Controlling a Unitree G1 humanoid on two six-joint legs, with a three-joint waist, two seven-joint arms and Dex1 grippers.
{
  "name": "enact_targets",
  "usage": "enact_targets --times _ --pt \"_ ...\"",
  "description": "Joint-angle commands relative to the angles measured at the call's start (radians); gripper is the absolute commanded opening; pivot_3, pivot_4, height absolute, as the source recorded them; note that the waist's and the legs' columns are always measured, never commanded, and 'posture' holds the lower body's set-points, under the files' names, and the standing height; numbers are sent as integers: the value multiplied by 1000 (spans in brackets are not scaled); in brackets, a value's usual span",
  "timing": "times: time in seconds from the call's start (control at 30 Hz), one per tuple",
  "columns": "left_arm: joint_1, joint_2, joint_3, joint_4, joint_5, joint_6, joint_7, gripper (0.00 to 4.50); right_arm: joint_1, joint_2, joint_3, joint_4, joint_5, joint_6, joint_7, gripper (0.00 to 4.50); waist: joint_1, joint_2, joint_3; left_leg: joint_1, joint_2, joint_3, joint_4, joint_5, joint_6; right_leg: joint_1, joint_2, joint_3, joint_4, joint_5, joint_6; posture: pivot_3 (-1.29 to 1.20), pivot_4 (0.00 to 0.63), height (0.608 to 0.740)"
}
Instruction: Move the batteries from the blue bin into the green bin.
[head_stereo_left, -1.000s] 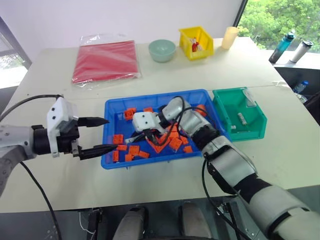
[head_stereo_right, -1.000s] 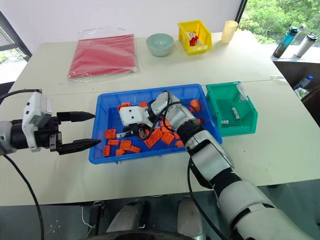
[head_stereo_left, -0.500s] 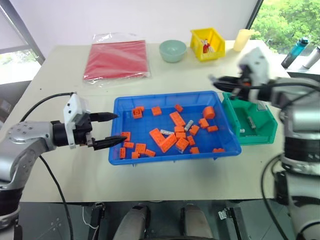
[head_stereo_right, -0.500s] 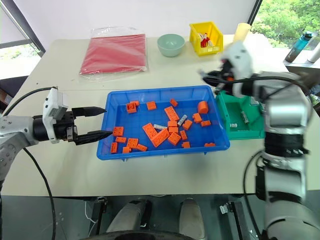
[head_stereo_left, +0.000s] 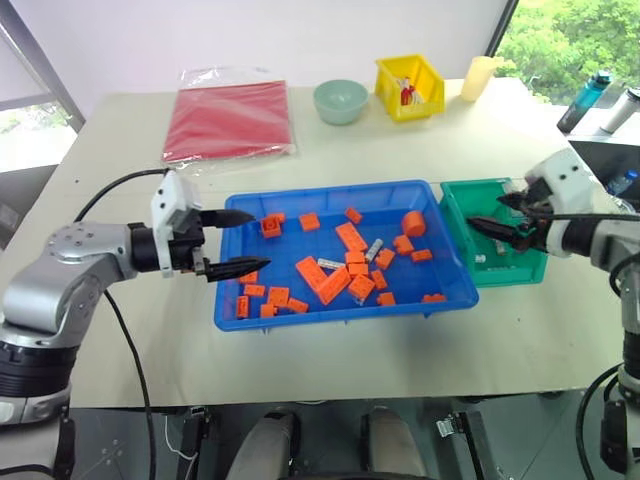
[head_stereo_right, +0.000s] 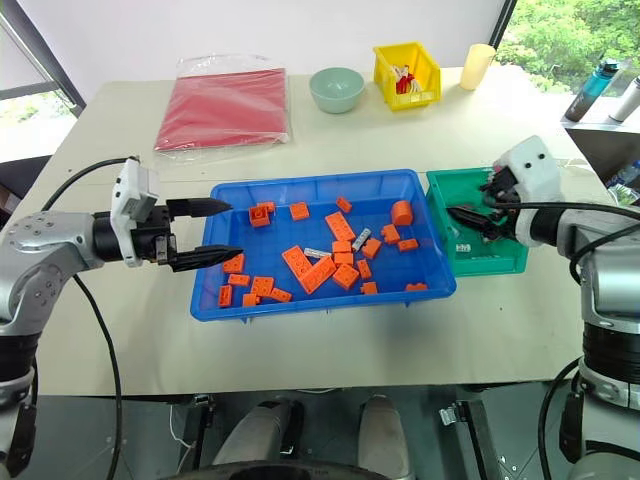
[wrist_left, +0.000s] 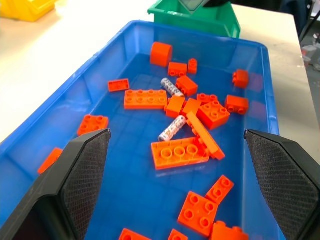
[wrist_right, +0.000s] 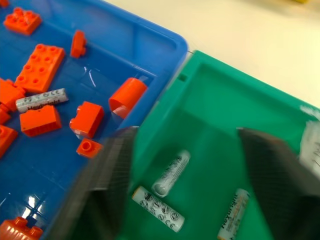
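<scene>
**Two grippers at opposite ends of the sorting bins, both empty**

The blue bin (head_stereo_left: 343, 300) sits at the centre of the pale bench (head_stereo_left: 320, 345), with the green bin (head_stereo_left: 455, 208) touching its right end. Scattered over the blue bin's floor are orange toy bricks (head_stereo_left: 322, 278) and two of the batteries (wrist_left: 172, 128), which lie near the middle among the bricks; one rests against a large flat brick, the other a little farther toward the green bin. Three more batteries (wrist_right: 170, 172) lie loose on the floor of the green bin, two near the wall shared with the blue bin and one apart from them.

The left gripper (head_stereo_left: 238, 243) is held level at the left end of the blue bin, its fingers spread wide with nothing between them; the tips reach just over the bin's left rim. The right gripper (head_stereo_left: 498, 227) hangs over the green bin, pointing left toward the blue bin. Its fingers are parted and carry nothing.

Along the far edge of the bench stand, from left to right, a red packet in clear plastic (head_stereo_left: 228, 120), a pale green bowl (head_stereo_left: 340, 101), a yellow bin (head_stereo_left: 408, 87) with small items inside, and a cream cup (head_stereo_left: 476, 77).
</scene>
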Motion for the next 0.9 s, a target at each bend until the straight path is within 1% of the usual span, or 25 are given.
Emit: enact_targets --times 0.03,0.07,0.13,0.2,0.23,0.3,0.43,0.5,0.63,0.9 --pt "-20 1 11 -25 -4 -4 -2 4500 -155 -14 55 31 39 -67 13 3414 -3 0 0 0 0 0 0 0 0 0 0 0 0 0 0 0 150 717" --pt "-21 2 13 -25 -5 -3 -2 4500 -194 -5 79 47 48 -76 18 3414 -3 0 0 0 0 0 0 0 0 0 0 0 0 0 0 0 150 717" --pt "-13 4 18 -29 -5 -3 -3 4500 -289 52 167 69 71 -92 46 3414 -8 0 0 0 1 0 -1 0 0 -1 1 0 0 0 0 0 150 717" --pt "1 8 21 -41 -5 -1 -2 4500 -344 108 275 92 72 -122 86 3414 -14 0 0 0 2 0 -1 0 0 -1 1 0 0 0 0 0 150 717" --pt "3 9 21 -42 -5 0 -3 4500 -356 120 306 105 67 -137 100 3414 -16 -1 0 0 2 -1 -1 0 0 -1 1 0 0 0 0 0 150 717" --pt "14 12 19 -51 -1 -3 -6 4500 -379 150 400 137 32 -189 130 3414 -13 -1 0 0 1 -1 -1 0 0 0 1 0 0 0 0 0 150 717" --pt "27 13 26 -71 -5 1 2 4500 -421 225 601 268 -75 -292 158 3414 -6 -1 0 -1 0 -2 0 0 0 0 0 0 0 0 0 0 150 717" --pt "36 13 34 -88 -12 7 12 4500 -443 263 675 341 -124 -335 170 3414 -8 -1 0 -1 0 -2 0 0 0 -1 1 0 0 0 0 0 150 717" --pt "64 18 57 -116 -21 16 28 4500 -474 315 733 446 -178 -398 182 3414 -13 -1 0 -1 0 -2 0 0 0 -1 1 0 1 0 0 0 150 717" --pt "104 21 88 -151 -32 28 52 4500 -477 365 765 500 -230 -465 228 3414 -25 -1 0 -1 1 -3 -1 0 0 -2 1 -1 1 0 0 0 150 717"
